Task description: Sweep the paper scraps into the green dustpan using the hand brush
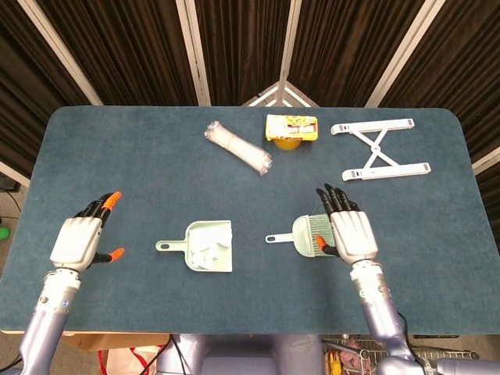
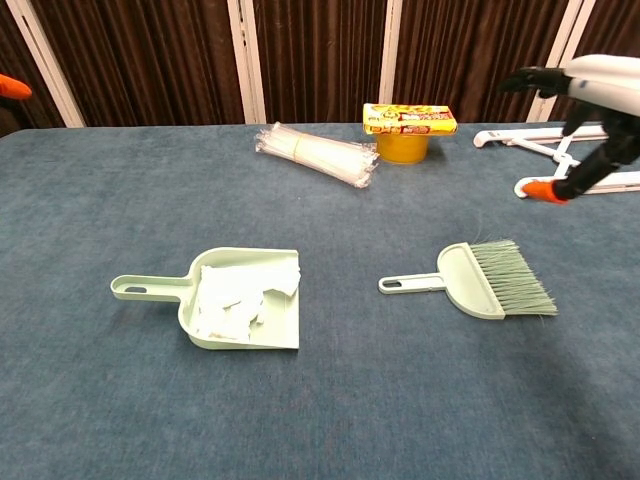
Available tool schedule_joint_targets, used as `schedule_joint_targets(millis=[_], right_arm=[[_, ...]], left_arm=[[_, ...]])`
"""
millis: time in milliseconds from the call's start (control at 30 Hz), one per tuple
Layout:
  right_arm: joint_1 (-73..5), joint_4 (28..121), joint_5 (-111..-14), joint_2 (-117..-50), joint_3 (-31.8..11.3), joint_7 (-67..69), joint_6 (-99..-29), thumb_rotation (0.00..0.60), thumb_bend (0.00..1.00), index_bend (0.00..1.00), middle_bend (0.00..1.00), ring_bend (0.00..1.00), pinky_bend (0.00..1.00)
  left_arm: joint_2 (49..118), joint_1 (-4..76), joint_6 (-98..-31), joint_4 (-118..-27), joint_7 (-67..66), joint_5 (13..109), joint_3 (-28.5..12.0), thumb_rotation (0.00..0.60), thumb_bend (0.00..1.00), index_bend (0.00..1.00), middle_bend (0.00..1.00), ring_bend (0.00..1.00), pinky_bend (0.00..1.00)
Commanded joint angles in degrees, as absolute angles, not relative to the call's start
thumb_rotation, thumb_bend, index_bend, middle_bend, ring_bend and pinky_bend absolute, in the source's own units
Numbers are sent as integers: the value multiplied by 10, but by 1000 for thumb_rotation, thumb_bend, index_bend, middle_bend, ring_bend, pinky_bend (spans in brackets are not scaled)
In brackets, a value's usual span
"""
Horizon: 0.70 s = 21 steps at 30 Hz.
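The paper scraps (image 2: 237, 298) lie heaped inside the green dustpan (image 2: 286, 338), which sits flat near the middle of the surface (image 2: 330, 420), a little toward its front edge, its handle pointing to the left edge; with no loose scraps visible on the blue cloth around it, the sweeping looks finished. The hand brush (image 2: 478, 284) lies flat on the surface just right of the dustpan and apart from it, handle toward the pan and bristles fanned toward the right edge, which reads as set down once its work was over. The right hand (image 1: 351, 232) hovers above the bristle end with its fingers spread and nothing in them; whether it clears the brush entirely is hard to say from overhead, though the chest view shows it raised well off. The left hand (image 1: 79, 238) is near the left edge, fingers apart and empty, kept out of the way. Toward the far edge rest a clear-wrapped bundle (image 2: 318, 154), a yellow tub (image 2: 405, 130) and a white folding stand (image 1: 381, 148), none involved.
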<state>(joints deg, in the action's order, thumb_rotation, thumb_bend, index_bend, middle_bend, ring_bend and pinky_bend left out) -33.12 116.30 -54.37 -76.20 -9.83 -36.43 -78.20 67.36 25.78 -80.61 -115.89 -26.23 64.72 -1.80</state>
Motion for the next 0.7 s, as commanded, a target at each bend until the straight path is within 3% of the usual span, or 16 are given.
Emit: schedule_joint_targets(millis=[33,333,700], right_arm=[[-305,1143,-572,-727,-70,-357,-792,600,323,0,0,0,174],[-195,1046,-653,-658,-8,-177,-836,600,322,0,0,0,89],[-82,960,-788,-617,53,-56,-939,600,323,0,0,0,26]], left_arm=[[660,227,-831,-1151,-239,708,11,600,0,0,0,0,79],[657,156,-889,-1069,-176,822,67,600,0,0,0,0,11],[660,97,-946,-967,-123,872,75,600,0,0,0,0,0]])
